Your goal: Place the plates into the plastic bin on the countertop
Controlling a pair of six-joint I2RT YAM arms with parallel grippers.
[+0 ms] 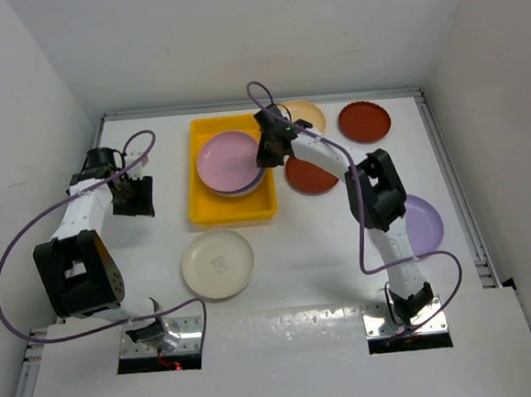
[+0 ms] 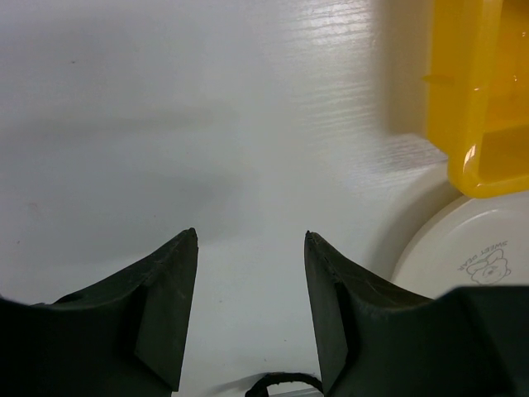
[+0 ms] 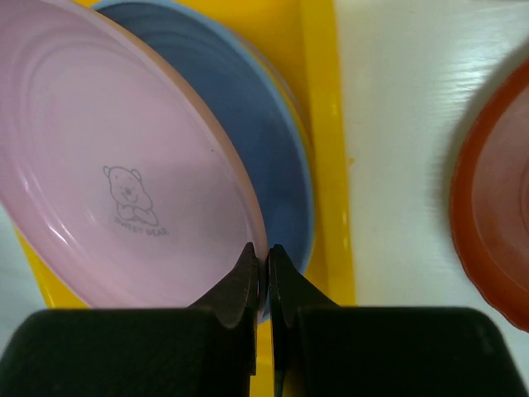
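The yellow plastic bin (image 1: pixel 206 208) stands on the white countertop (image 1: pixel 299 269). A pink plate (image 1: pixel 226 161) lies tilted in it over a light blue plate (image 1: pixel 252 187). My right gripper (image 1: pixel 268 152) is shut on the pink plate's right rim (image 3: pixel 258 248), with the blue plate (image 3: pixel 264 157) beneath. My left gripper (image 1: pixel 135 198) is open and empty, left of the bin; its fingers (image 2: pixel 178 273) frame bare table. A cream plate (image 1: pixel 217 264) lies in front of the bin and shows in the left wrist view (image 2: pixel 463 248).
Two dark red plates (image 1: pixel 310 177) (image 1: pixel 364 122), a tan plate (image 1: pixel 307 114) and a purple plate (image 1: pixel 424 223) lie right of the bin. White walls enclose the table on three sides. The bin's corner (image 2: pixel 475 99) is at the right of the left wrist view.
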